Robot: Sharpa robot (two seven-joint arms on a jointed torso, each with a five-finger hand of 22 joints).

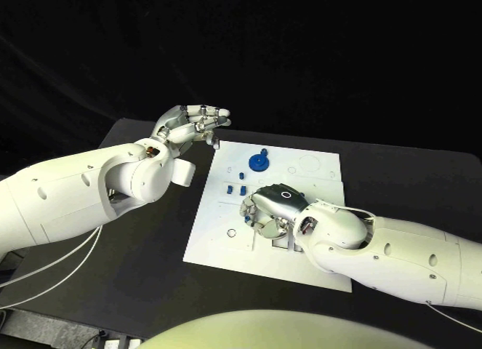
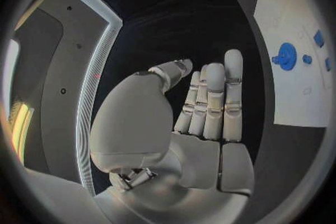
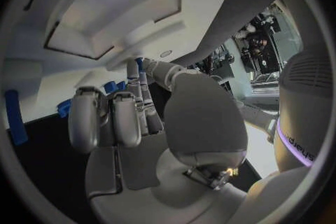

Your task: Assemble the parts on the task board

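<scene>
left hand (image 1: 195, 122) spread, holding nothing; right hand (image 1: 270, 211) on task board (image 1: 304, 163), grasp unclear

Head view dim, black surroundings; task board (image 1: 304, 163) brightly lit. Wrist views fisheye-warped, edges vignetted, rim blurred.

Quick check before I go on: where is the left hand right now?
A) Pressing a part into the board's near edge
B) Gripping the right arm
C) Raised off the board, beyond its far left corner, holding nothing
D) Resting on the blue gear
C: in the head view the left hand is up past the far left corner of the task board, and its wrist view shows bare fingers, the blue gear lying apart on the board.
</scene>
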